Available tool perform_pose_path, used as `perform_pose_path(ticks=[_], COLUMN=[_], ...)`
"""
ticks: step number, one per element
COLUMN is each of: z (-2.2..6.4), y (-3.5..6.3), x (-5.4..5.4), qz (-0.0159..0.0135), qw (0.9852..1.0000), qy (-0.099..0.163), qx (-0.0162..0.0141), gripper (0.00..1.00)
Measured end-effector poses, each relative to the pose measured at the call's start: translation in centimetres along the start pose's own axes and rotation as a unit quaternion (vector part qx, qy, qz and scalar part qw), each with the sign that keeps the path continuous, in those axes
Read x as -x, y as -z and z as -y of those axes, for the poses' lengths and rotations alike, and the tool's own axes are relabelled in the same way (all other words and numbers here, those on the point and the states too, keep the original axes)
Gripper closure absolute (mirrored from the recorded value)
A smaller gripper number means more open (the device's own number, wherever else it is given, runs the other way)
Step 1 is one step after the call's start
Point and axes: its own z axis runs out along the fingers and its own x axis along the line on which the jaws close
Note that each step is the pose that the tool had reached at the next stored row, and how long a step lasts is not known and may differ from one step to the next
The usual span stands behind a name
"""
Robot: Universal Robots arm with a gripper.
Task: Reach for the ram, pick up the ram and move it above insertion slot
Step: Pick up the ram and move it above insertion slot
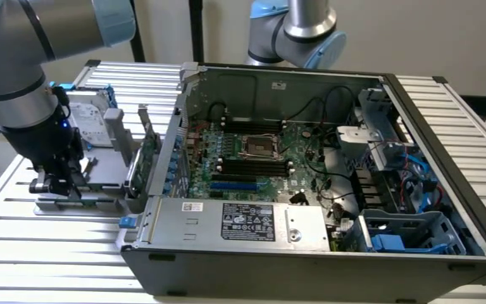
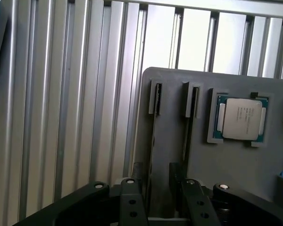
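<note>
The ram point(image 2: 152, 141) is seen edge-on, as a thin dark strip stood in a slot of the grey holder point(image 2: 174, 80); its chips cannot be made out. The hand point(image 2: 159, 184) is held open just above it, one finger to each side. A CPU point(image 2: 240, 117) is seated in a pocket of the holder, and a hard drive point(image 1: 91, 123) and an expansion card point(image 1: 150, 158) are also kept there. In the exterior view the holder is set on the table point(image 1: 40, 253) at nine o'clock of the open computer case point(image 1: 311, 272), in which a motherboard point(image 1: 252, 152) is mounted.

Ram point(image 2: 153, 150): thin dark strip seen edge-on, standing upright in grey holder point(image 2: 236, 165) slot; chips indiscernible.
</note>
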Motion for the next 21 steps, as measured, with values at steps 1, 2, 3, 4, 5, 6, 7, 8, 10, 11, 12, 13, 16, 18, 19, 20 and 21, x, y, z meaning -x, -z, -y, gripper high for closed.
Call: perform_pose_path(ticks=[1,2,3,4,5,6,7,8,10,11,12,13,16,18,19,20,21], z=[-0.02,-0.04,-0.05,-0.07,-0.08,-0.10,-0.10,-0.10,-0.12,-0.13,-0.15,-0.17,-0.22,-0.24,-0.25,-0.25,-0.26], y=[-0.17,-0.37,-0.55,-0.73,-0.91,-1.09,-1.26,-1.45,-1.83,-2.00,-2.17,-2.29,-2.46,-2.57,-2.62,-2.68,-2.72], x=[0.0,0.0,0.0,0.0,0.0,0.0,0.0,0.0,0.0,0.0,0.0,0.0,0.0,0.0,-0.1,-0.1,-0.1], qz=[0.0000,0.0000,0.0000,0.0000,0.0000,0.0000,-0.0001,0.0000,0.0000,0.0000,0.0000,0.0000,0.0000,0.0001,0.0001,0.0002,0.0002], qw=[1.0000,1.0000,1.0000,1.0000,1.0000,1.0000,1.0000,1.0000,1.0000,1.0000,1.0000,1.0000,1.0000,1.0000,1.0000,1.0000,1.0000], qy=[0.000,0.000,0.000,0.000,0.000,0.000,0.000,0.000,0.000,0.000,0.000,0.000,0.000,0.000,0.000,0.000,0.000], qx=[0.0000,0.0000,0.0000,0.0000,0.0000,0.0000,0.0001,0.0000,0.0002,0.0003,0.0004,0.0005,0.0011,0.0011,0.0012,0.0012,0.0013], gripper=[0.64,0.64,0.64,0.64,0.64,0.64,0.64,0.64,0.64,0.64,0.64,0.64,0.64,0.64,0.64,0.64,0.64])
